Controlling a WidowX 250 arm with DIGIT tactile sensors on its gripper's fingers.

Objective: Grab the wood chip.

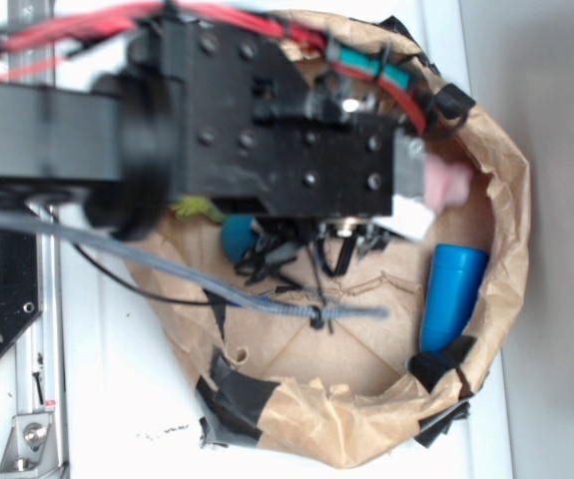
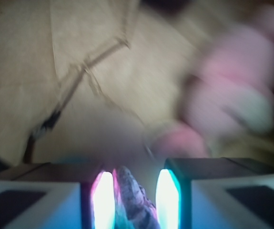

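Observation:
In the wrist view my gripper (image 2: 136,183) has its two glowing pads close together, with the wood chip (image 2: 133,202) between them. The chip is a rough, dark, bark-like sliver; it lies against the left pad (image 2: 103,198) and slants down to the right pad (image 2: 167,198). In the exterior view the black arm hangs over a brown-paper nest, and its gripper end (image 1: 407,176) is near the nest's upper right. The arm hides the chip there. The wrist view is blurred.
The crumpled paper nest (image 1: 511,210) also holds a blue bottle (image 1: 453,292) on the right and a pink soft thing (image 1: 448,185) by the gripper. A teal ball (image 1: 237,235), black shreds (image 1: 296,254) and a yellow-green scrap (image 1: 197,208) lie there too. A grey cable (image 1: 217,289) crosses it.

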